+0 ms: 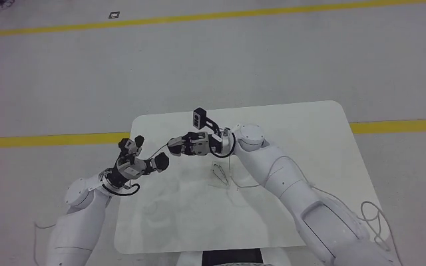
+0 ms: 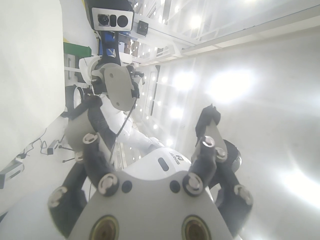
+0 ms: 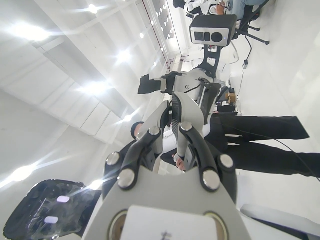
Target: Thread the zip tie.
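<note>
Right gripper [image 1: 173,143] pinches the thin zip tie [image 2: 125,121]; its end vanishes behind open left gripper [image 2: 151,108].

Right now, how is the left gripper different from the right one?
The left gripper is open, fingers spread wide; the right gripper is shut. The right gripper pinches a thin black zip tie; the left gripper holds nothing, though the tie's loose end hangs near one of its fingers. Both hover over the white table, tips facing each other.
</note>
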You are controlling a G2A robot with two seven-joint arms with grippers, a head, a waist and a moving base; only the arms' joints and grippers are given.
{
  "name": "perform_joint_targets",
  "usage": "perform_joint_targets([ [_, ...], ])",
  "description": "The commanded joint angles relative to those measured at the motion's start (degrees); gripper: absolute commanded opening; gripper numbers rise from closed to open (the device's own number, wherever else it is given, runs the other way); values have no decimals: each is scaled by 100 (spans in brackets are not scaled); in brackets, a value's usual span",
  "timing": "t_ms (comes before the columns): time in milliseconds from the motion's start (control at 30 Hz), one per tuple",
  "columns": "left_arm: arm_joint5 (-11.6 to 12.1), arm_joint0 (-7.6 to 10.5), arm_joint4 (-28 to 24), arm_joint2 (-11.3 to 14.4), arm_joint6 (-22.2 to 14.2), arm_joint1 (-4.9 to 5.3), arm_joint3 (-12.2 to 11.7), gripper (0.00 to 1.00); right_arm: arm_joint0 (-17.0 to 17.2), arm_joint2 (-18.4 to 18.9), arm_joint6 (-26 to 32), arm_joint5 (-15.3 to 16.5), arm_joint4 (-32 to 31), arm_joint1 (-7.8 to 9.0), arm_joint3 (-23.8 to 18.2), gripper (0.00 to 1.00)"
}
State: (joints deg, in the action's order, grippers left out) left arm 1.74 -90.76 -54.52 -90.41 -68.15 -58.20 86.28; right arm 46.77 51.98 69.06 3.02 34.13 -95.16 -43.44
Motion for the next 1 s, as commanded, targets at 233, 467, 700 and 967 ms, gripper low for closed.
perform_joint_targets([
  [233, 64, 2, 10, 42, 190, -11, 75, 100, 143, -11, -182, -96, -168, 43, -221, 0],
  [467, 108, -15, 53, 33, 111, -2, 61, 60, 243, 77, -253, -234, -463, 165, -486, 0],
  [700, 99, -42, 301, 38, 129, 18, 53, 35, 305, 99, -240, -345, -772, 267, -761, 0],
  [967, 92, -96, 342, 33, 177, 29, 38, 20, 342, 50, -167, -422, -967, 336, -978, 0],
])
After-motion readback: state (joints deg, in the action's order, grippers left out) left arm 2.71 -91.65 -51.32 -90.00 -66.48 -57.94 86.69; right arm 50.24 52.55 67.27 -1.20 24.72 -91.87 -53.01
